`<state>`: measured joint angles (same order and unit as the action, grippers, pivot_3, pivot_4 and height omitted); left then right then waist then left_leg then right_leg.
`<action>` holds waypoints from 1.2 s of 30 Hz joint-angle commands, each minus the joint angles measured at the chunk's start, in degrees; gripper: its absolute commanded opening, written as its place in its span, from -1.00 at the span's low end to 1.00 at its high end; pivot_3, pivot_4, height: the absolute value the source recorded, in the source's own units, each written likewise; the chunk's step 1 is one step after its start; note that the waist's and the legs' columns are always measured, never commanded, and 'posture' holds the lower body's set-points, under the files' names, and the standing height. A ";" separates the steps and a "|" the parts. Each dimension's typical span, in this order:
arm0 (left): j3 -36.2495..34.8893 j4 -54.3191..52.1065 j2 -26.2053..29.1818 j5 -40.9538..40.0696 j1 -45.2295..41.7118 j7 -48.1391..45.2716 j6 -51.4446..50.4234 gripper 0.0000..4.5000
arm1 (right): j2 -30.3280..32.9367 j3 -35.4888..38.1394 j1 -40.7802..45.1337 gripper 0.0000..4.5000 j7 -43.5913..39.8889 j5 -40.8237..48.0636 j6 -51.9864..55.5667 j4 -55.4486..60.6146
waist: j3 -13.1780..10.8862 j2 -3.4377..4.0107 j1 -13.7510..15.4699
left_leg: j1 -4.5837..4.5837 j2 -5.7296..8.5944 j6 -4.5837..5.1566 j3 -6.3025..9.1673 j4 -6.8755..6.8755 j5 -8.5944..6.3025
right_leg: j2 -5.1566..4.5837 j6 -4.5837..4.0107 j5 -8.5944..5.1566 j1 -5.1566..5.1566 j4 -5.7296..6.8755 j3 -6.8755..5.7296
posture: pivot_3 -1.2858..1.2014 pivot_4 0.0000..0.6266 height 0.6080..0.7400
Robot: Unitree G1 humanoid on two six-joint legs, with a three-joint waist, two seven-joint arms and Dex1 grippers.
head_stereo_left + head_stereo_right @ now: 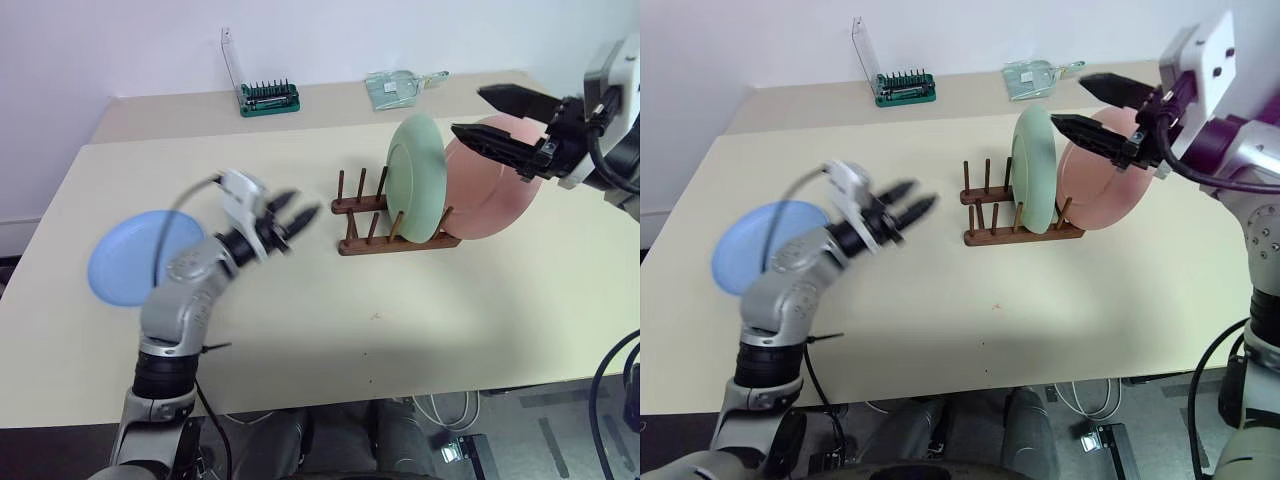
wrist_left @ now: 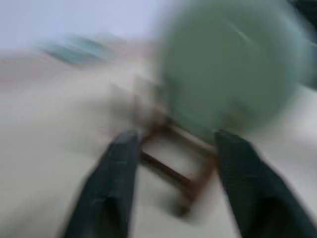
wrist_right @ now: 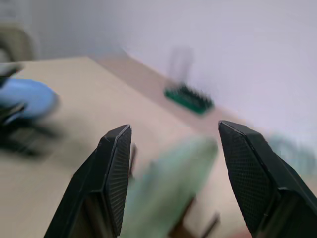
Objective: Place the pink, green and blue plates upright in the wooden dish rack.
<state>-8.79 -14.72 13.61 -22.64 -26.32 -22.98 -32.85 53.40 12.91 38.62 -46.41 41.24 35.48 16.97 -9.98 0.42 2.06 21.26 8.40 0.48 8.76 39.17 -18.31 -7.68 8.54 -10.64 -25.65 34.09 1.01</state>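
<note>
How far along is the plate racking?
Done: green plate and pink plate stand upright in the wooden dish rack. In hand: nothing; left tool and right tool are both open and empty. Left: blue plate lies flat on the table.

beige table (image 1: pixel 420 320) | on it: blue plate (image 1: pixel 125 260) flat, wooden dish rack (image 1: pixel 390 225), green tool holder (image 1: pixel 268 98)

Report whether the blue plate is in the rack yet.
Not yet. The blue plate lies flat on the table, apart from the wooden dish rack, which holds the green plate and pink plate upright.
</note>
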 commanded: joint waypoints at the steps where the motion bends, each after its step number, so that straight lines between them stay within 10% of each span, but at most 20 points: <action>1: -14.51 2.60 1.64 10.85 -4.70 26.33 -2.43 0.56 | -2.23 -6.02 -1.33 0.27 -3.13 -0.53 -0.89 5.78 | -0.09 -0.21 -0.06 | -0.02 -0.01 -0.03 -0.02 0.00 0.02 | 0.01 -0.04 0.03 0.00 0.00 0.01 | 0.03 -0.52 0.97; 6: -25.87 1.43 4.50 20.31 -2.97 43.97 -17.06 0.56 | -6.90 -11.66 -2.43 0.27 -3.87 -2.24 -1.46 6.69 | -0.05 -0.43 0.09 | 0.02 -0.09 -0.02 -0.35 -0.01 -0.02 | 0.07 -0.11 0.11 -0.18 0.02 0.18 | 0.03 -0.52 0.97; 18: -32.05 -6.43 -1.85 13.53 3.89 36.45 -37.12 0.56 | -9.64 -15.19 -6.56 0.27 -6.75 -1.83 -0.03 10.26 | 0.10 -1.10 1.41 | 0.06 -0.12 -0.12 -0.37 0.07 0.02 | 0.10 -0.17 0.20 -0.27 0.11 0.12 | 0.03 -0.52 0.97; 22: -35.85 -4.53 -4.59 13.07 2.66 37.87 -38.01 0.03 | -9.92 -15.15 -7.61 0.27 -6.11 -2.36 0.36 11.29 | 0.11 -1.11 1.03 | 0.06 -0.14 -0.12 -0.38 0.05 0.02 | 0.11 -0.18 0.21 -0.28 0.10 0.12 | 0.03 -0.52 0.97; 26: -36.24 -3.27 -4.96 12.86 1.64 37.88 -36.53 -0.93 | -9.86 -15.17 -8.61 0.27 -5.13 -3.21 0.52 12.20 | 0.13 -1.08 0.77 | 0.04 -0.14 -0.13 -0.38 0.03 0.03 | 0.10 -0.18 0.21 -0.28 0.11 0.13 | 0.03 -0.52 0.97; 29: -31.19 -3.98 -4.54 8.28 -1.43 30.85 -30.39 -0.99 | -10.68 -15.54 -7.25 0.27 -2.37 -4.39 2.17 10.63 | 0.12 -1.10 0.75 | -0.04 -0.14 -0.17 -0.38 0.03 0.05 | 0.10 -0.20 0.23 -0.19 0.12 0.13 | 0.03 -0.52 0.97; 33: -22.97 -6.95 -4.14 5.07 -5.52 23.75 -22.15 -1.00 | -10.75 -22.21 -4.85 0.97 -1.27 -15.51 -3.98 9.94 | 0.08 -1.20 1.15 | 0.03 -0.13 -0.19 -0.37 0.08 0.06 | 0.10 -0.22 0.33 -0.18 0.07 0.08 | 0.03 -0.52 0.97; 36: -16.72 -8.57 -3.43 3.72 -8.17 19.36 -17.22 -1.00 | -12.16 -30.06 -1.49 0.97 -0.10 -28.15 -13.24 7.04 | 0.09 -1.21 0.17 | 0.04 -0.14 -0.18 -0.44 0.07 0.06 | 0.09 -0.21 0.34 -0.22 0.02 0.09 | 0.03 -0.52 0.97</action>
<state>-28.80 -20.03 9.00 -17.49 -33.16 -0.87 -53.87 41.88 -14.22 35.02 -47.36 20.08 28.23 24.72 -9.89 -0.79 2.23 21.29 8.26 0.31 8.27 39.23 -18.26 -7.59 8.33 -10.31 -25.92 34.11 1.09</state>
